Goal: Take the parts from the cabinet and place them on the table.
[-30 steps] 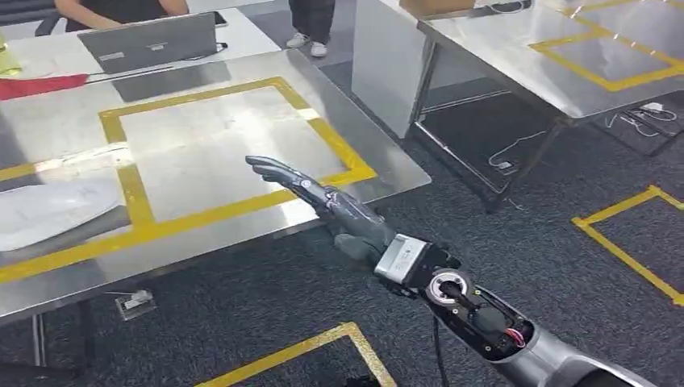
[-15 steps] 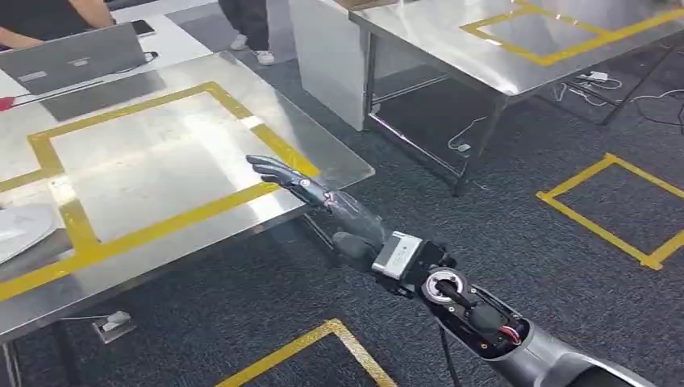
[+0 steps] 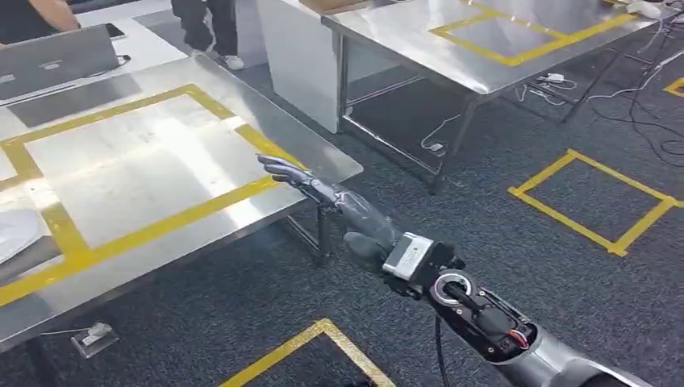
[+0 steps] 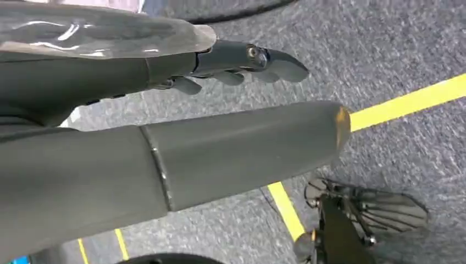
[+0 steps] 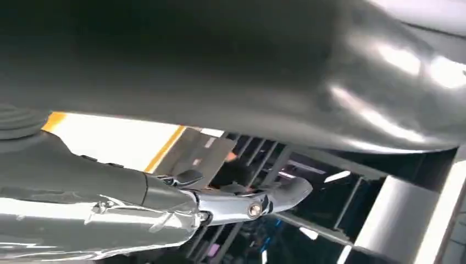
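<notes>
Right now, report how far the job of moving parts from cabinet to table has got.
Nothing clearly delivered: the steel table with the yellow tape rectangle carries a flat white object at its edge, too cropped to identify. In hand: nothing. The right hand reaches out flat and empty over the table corner, and the left hand holds nothing. Fetching and placing remain.

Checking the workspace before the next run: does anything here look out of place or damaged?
Little stands out. Loose cables trail across the carpet by the far steel table, and a small power box lies on the floor under the near table. The right hand is held out flat, empty, nothing damaged.
</notes>
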`<state>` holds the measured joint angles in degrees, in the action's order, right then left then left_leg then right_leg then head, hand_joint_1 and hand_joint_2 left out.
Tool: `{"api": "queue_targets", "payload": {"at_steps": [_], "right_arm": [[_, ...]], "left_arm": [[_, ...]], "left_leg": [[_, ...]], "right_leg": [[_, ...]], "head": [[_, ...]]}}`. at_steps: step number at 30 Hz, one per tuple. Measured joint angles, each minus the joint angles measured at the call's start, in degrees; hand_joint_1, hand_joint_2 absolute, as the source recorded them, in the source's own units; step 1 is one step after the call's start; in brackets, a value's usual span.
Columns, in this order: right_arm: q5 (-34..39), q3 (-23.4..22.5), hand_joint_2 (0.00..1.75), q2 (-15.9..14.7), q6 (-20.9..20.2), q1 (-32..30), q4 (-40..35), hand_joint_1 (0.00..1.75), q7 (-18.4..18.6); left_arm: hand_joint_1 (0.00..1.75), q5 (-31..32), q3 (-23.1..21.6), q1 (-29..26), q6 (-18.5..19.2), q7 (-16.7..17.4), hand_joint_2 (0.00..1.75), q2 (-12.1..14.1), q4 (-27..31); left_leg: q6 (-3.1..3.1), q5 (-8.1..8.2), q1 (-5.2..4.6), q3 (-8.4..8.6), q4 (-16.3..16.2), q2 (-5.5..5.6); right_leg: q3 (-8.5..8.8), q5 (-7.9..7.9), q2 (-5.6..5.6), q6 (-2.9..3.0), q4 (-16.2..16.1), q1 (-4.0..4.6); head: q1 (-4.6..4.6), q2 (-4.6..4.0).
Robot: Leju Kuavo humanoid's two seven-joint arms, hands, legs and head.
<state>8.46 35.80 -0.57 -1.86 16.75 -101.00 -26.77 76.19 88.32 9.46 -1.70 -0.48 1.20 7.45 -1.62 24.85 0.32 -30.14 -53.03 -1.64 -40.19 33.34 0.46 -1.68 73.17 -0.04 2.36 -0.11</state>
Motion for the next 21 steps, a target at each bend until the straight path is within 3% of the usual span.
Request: {"api": "queue_targets", "payload": {"at_steps": [1, 2, 4, 5, 6, 7, 9, 11, 12, 13, 14, 16, 17, 18, 20, 21], "right_arm": [[0.00, 0.00, 0.00, -0.09, 0.00, -0.09, 0.02, 0.00, 0.02], [0.00, 0.00, 0.00, -0.15, 0.02, -0.13, 0.02, 0.00, 0.02], [0.00, 0.00, 0.00, -0.17, 0.00, -0.10, 0.02, 0.00, 0.02], [0.00, 0.00, 0.00, -0.17, 0.00, -0.07, 0.02, 0.00, 0.02], [0.00, 0.00, 0.00, -0.17, -0.02, -0.05, 0.02, 0.00, 0.02], [0.02, 0.00, 0.00, -0.17, -0.09, 0.01, 0.02, 0.00, 0.02], [0.02, 0.00, 0.00, -0.17, -0.24, -0.08, 0.04, 0.00, 0.02], [0.02, 0.00, 0.00, -0.17, -0.35, -0.04, 0.04, 0.00, 0.00], [0.02, 0.02, 0.00, -0.15, -0.39, -0.10, 0.04, 0.00, 0.02], [0.02, 0.02, 0.00, -0.15, -0.39, 0.00, 0.07, 0.00, -0.04], [0.02, 0.07, 0.00, -0.15, -0.39, -0.06, 0.09, 0.00, 0.00], [0.02, 0.07, 0.00, -0.15, -0.42, -0.39, 0.22, 0.00, 0.00], [0.02, 0.09, 0.00, -0.17, -0.42, -0.57, 0.31, 0.00, 0.00], [0.02, 0.09, 0.00, -0.17, -0.42, -0.79, 0.44, 0.00, 0.00], [0.02, 0.09, 0.00, -0.17, -0.42, -0.85, 0.59, 0.00, 0.00], [0.02, 0.09, 0.00, -0.17, -0.42, -0.83, 0.59, 0.00, 0.00]], "left_arm": [[0.00, -0.02, 0.00, -0.03, 0.00, 0.07, 0.00, 0.04, 0.00], [0.00, -0.04, 0.00, -0.04, 0.00, 0.11, 0.00, 0.04, 0.00], [0.00, -0.17, 0.00, 0.05, -0.02, 0.28, 0.00, -0.04, 0.00], [0.00, -0.22, 0.00, 0.07, -0.02, 0.33, 0.00, -0.11, 0.00], [0.00, -0.28, 0.00, 0.02, -0.02, 0.46, 0.00, -0.15, 0.00], [0.00, -0.31, 0.00, 0.05, -0.02, 0.50, 0.00, -0.17, 0.00], [0.00, -0.28, 0.00, 0.03, -0.04, 0.68, 0.00, -0.17, 0.00], [0.00, -0.17, 0.00, 0.21, -0.02, 0.96, 0.00, -0.17, 0.00], [0.00, -0.06, 0.00, 0.21, -0.02, 1.09, 0.00, -0.11, 0.00], [0.00, -0.02, 0.00, 0.23, -0.02, 1.11, 0.00, -0.26, 0.00], [0.00, 0.00, 0.00, 0.18, -0.02, 1.18, 0.00, -0.26, 0.00], [0.00, -0.02, 0.00, 0.01, -0.02, 1.20, 0.00, -0.17, 0.00], [0.00, -0.02, 0.00, -0.03, -0.02, 1.20, 0.00, -0.15, 0.00], [0.00, -0.07, 0.00, -0.18, -0.02, 1.25, 0.00, -0.15, 0.00], [0.00, -0.26, 0.00, -0.19, -0.07, 1.25, 0.00, -0.15, 0.00], [0.00, -0.31, 0.00, -0.14, -0.11, 1.25, 0.00, -0.15, 0.00]], "left_leg": [[0.00, 0.00, 0.00, -0.02, -0.01, -0.40], [0.01, 0.01, 0.00, 0.00, -0.02, -0.79], [0.18, 0.13, -0.06, 0.20, -0.03, -1.66], [0.31, 0.21, -0.10, 0.37, -0.04, -1.99], [0.47, 0.20, -0.14, 0.37, 0.14, -2.32], [0.72, 0.15, -0.36, 0.22, -0.10, -2.60], [1.19, 0.12, -0.29, 0.35, 0.07, -3.41], [1.82, 0.14, -0.62, 0.85, 0.34, -4.43], [2.02, 0.76, -0.33, 0.81, -0.15, -3.83], [2.37, 3.27, -0.22, -0.72, -3.61, -1.18], [2.59, 5.77, -0.05, -2.98, -8.39, 0.25], [2.81, 9.76, 0.02, -8.11, -18.86, 1.22], [2.84, 9.98, 0.01, -9.18, -20.77, 1.26], [2.72, 8.79, 0.01, -9.05, -20.11, 1.27], [2.29, 3.90, 0.01, -5.43, -11.98, 1.49], [1.83, 0.35, 0.01, -1.76, -4.21, 2.71]], "right_leg": [[-0.45, -0.10, -0.07, -0.01, 1.13, -0.08], [0.25, -1.20, -0.10, 0.02, -0.10, -0.13], [6.31, -6.87, -0.81, 0.55, -11.47, -0.07], [9.33, -8.99, -2.21, 0.98, -17.09, 0.15], [10.22, -7.84, -4.68, 1.47, -19.43, 0.82], [10.08, -8.55, -4.21, 1.61, -19.71, 0.96], [9.76, -8.51, -3.00, 1.87, -19.48, 1.02], [9.93, -8.97, -1.90, 2.56, -20.09, 0.66], [10.34, -9.27, -1.58, 2.76, -20.42, 0.18], [10.16, -9.46, -1.02, 3.06, -20.48, 0.08], [9.95, -9.59, -0.68, 3.25, -20.47, 0.08], [9.57, -9.75, 0.50, 3.41, -20.41, 0.18], [9.53, -9.77, 0.96, 3.40, -20.37, 0.21], [9.57, -9.81, 1.68, 3.37, -20.35, 0.25], [9.61, -9.82, 2.84, 3.32, -20.15, 0.27], [9.67, -9.79, 3.49, 3.27, -20.01, 0.29]], "head": [[0.13, 0.00], [0.33, 0.00], [0.61, 0.00], [0.77, 0.00], [0.70, 0.00], [0.50, 0.00], [0.70, 0.00], [0.50, 0.00], [0.50, 0.00], [0.02, 0.00], [-0.83, 0.00], [-1.40, 0.00], [-1.46, 0.00], [-1.44, 0.00], [-1.53, 0.00], [-1.57, 0.00]]}}
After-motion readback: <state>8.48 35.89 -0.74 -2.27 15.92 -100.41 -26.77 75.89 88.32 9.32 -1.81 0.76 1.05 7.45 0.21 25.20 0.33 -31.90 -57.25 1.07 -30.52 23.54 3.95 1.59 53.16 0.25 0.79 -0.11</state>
